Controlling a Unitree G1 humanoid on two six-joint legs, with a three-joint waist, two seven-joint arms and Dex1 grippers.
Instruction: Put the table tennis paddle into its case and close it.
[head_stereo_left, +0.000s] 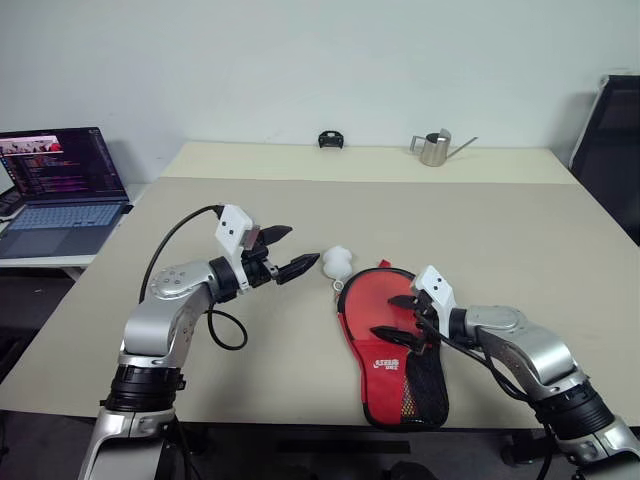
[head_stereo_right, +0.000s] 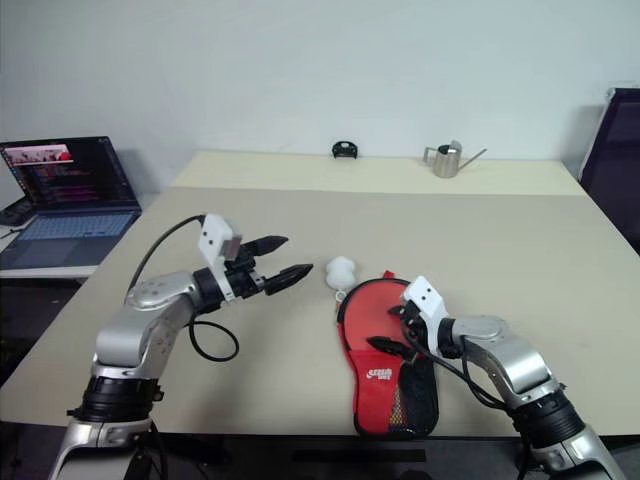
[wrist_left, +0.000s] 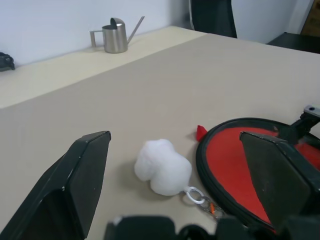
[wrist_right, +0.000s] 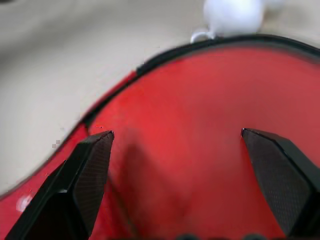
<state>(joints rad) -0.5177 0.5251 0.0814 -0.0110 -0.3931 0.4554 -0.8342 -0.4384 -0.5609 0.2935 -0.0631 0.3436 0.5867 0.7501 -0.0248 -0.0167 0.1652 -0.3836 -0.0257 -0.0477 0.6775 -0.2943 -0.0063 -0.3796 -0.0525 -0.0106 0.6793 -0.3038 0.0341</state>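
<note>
**Both grippers spread wide, case flat on the table near its front edge**

While I watch through the head camera, the case (head_stereo_left: 385, 345) lies flat on the beige table (head_stereo_left: 500, 230), close to the near edge and toward my right side; its red face with the white logo is up, the round end points away from me and the narrow end with the black mesh panel points back toward the table's edge. I cannot see the table tennis paddle as a separate thing, and I cannot tell from these views whether it sits inside the pouch. My right gripper (head_stereo_left: 398, 318) hangs over the red round part of the case, tilted down toward it, with both black fingers spread wide and nothing between them; whether the fingertips touch the fabric I cannot tell; the right wrist view looks straight onto the red cloth and its black edging between the two fingers (wrist_right: 82, 175). My left gripper (head_stereo_left: 290, 251) is up off the table to the left of the case, pointing about level toward my right, its fingers also wide apart and empty; its tips are near a small white fluffy ball (wrist_left: 162, 167), apart from it. That ball rests on the table just beside the case's round end, joined to it by a small metal ring (wrist_left: 194, 195). At the far side stand a metal watering can (head_stereo_left: 434, 148) and a small black object (head_stereo_left: 331, 139); a laptop (head_stereo_left: 60, 185) sits open on a separate surface to my left.
</note>
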